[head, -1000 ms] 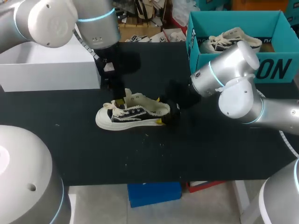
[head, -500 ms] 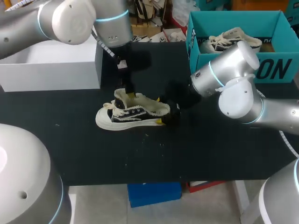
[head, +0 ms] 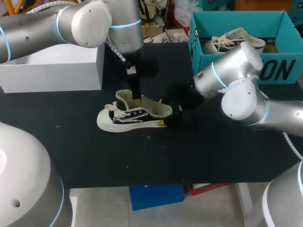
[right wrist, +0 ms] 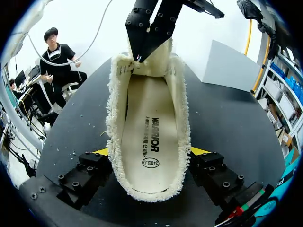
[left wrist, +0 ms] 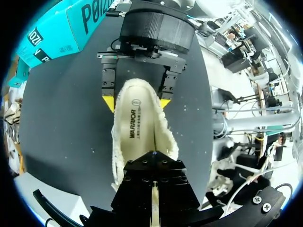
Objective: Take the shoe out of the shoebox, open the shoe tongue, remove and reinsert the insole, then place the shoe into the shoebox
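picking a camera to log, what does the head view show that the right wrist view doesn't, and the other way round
Only the head view: a second shoe lying in the shoebox, and the black side and laces of the shoe.
Only the right wrist view: the insole lying flat inside the shoe.
Both: the shoe, the left gripper shut on its tongue, the right gripper clamping it from both sides, and the white box.

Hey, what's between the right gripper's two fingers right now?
The heel end of the shoe. The right wrist view shows the right gripper shut on it, one finger against each side; the left wrist view agrees.
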Action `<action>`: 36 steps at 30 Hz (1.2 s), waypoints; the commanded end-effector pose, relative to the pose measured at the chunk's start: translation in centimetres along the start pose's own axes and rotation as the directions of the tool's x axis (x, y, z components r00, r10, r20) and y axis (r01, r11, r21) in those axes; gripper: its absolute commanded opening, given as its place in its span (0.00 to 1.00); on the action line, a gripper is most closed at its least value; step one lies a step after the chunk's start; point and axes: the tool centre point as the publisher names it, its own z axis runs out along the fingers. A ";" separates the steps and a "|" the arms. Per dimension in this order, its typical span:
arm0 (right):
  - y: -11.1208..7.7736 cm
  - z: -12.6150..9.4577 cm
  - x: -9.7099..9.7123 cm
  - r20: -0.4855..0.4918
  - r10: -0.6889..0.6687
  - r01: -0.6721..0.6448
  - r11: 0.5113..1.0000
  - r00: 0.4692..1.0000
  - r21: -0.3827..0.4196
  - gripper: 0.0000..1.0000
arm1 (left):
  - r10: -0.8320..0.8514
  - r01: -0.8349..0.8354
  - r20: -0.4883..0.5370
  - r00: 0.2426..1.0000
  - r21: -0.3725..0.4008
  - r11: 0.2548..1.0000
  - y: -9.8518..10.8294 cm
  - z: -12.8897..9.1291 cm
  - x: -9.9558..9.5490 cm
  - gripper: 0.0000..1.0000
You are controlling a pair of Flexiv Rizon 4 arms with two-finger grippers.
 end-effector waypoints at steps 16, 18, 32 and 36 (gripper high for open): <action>0.0 -0.1 0.0 0.000 0.001 -0.001 1.000 1.000 0.002 0.00 | -0.015 0.015 -0.031 0.999 -0.016 1.000 0.6 4.6 0.5 0.00; 0.0 -0.1 0.0 0.000 0.001 -0.001 1.000 1.000 0.002 0.00 | -0.018 0.018 -0.029 0.999 -0.013 1.000 0.6 4.9 0.6 0.00; 0.0 -0.1 0.0 0.000 0.001 -0.001 1.000 1.000 0.002 0.00 | -0.048 0.048 0.052 0.998 0.001 0.999 0.6 6.2 0.7 0.00; 0.0 -0.1 0.0 0.000 0.001 -0.001 1.000 1.000 0.002 0.00 | -0.052 0.052 0.076 0.996 -0.006 0.999 0.6 6.6 0.6 0.00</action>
